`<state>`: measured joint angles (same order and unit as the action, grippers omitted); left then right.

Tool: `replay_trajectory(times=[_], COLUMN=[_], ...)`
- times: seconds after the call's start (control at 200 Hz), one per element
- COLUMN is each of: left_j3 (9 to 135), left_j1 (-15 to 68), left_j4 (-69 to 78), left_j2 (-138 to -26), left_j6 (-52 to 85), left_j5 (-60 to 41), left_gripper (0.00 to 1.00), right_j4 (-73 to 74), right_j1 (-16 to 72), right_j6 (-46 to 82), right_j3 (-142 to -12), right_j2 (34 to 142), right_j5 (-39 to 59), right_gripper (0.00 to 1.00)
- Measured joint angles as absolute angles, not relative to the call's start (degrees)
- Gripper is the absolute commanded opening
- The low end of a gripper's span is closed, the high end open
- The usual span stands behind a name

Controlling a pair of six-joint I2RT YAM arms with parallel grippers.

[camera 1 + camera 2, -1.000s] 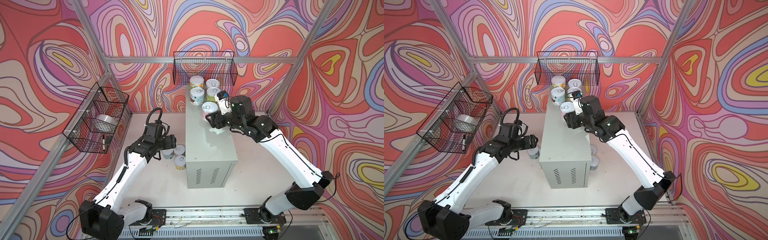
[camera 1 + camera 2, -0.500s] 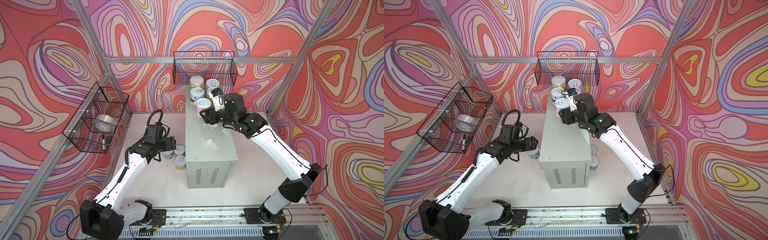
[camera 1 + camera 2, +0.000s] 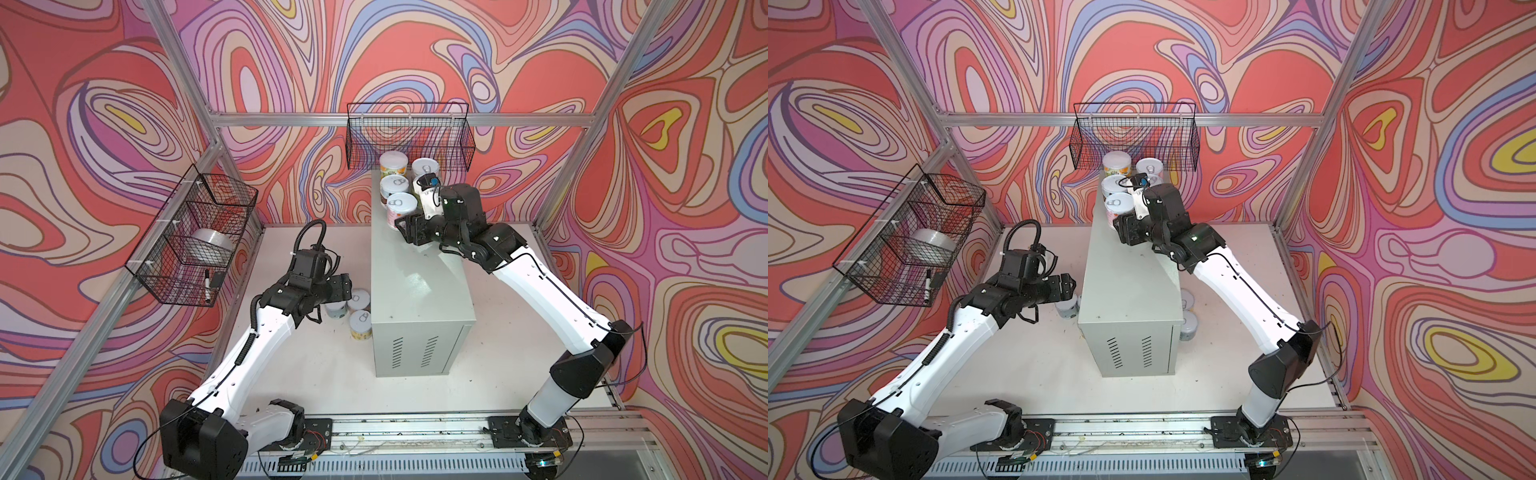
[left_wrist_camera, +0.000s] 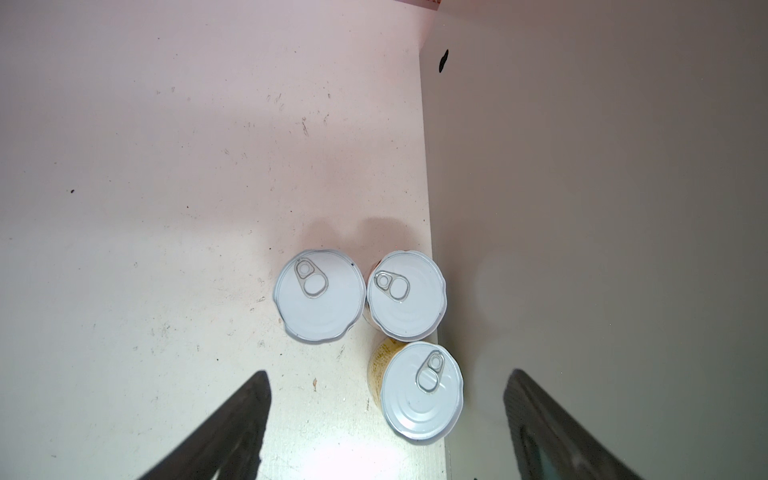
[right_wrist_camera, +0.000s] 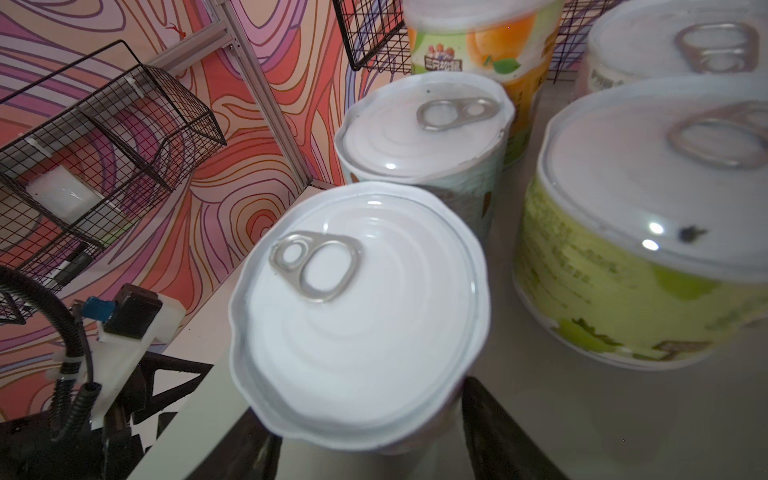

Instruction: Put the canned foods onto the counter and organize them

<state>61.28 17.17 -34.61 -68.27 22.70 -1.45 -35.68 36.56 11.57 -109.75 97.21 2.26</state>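
Grey metal forms the counter (image 3: 419, 286), and at its far end five cans (image 3: 395, 187) are gathered close together. The nearest one, a pink can (image 3: 401, 205), is kept upright near the counter's left edge. It is enclosed by the right gripper (image 5: 365, 440), whose jaws are closed on its sides. The left gripper (image 4: 388, 374) is held above the white tabletop (image 4: 145, 208), its jaws wide apart with nothing grasped. Under it a yellow-labelled can (image 4: 422, 390) is stood with two more cans (image 4: 319, 295), just beside the counter's side wall.
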Motion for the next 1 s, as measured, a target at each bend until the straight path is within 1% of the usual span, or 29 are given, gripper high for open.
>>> replay_trajectory(times=[0.681, 0.796, 0.901, 1.001], left_j3=[61.0, 61.0, 61.0, 61.0], left_j1=[17.1, 17.1, 17.1, 16.8], left_j4=[-34.0, -34.0, -34.0, -34.0], left_j2=[-68.6, -68.9, -69.1, -69.2], left_j6=[22.7, 22.7, 22.7, 22.7], left_j5=[-1.5, -1.5, -1.5, -1.7], left_gripper=[0.89, 0.89, 0.89, 0.9], right_j4=[-35.5, -35.6, -36.5, -37.5], right_j1=[36.7, 36.7, 36.8, 36.8], right_j6=[12.2, 12.6, 13.0, 13.2], right_j3=[-111.1, -111.1, -111.5, -111.6], right_j2=[98.6, 98.9, 98.9, 98.0], right_j5=[4.4, 4.4, 3.2, 2.1], right_gripper=[0.7, 0.73, 0.78, 0.8])
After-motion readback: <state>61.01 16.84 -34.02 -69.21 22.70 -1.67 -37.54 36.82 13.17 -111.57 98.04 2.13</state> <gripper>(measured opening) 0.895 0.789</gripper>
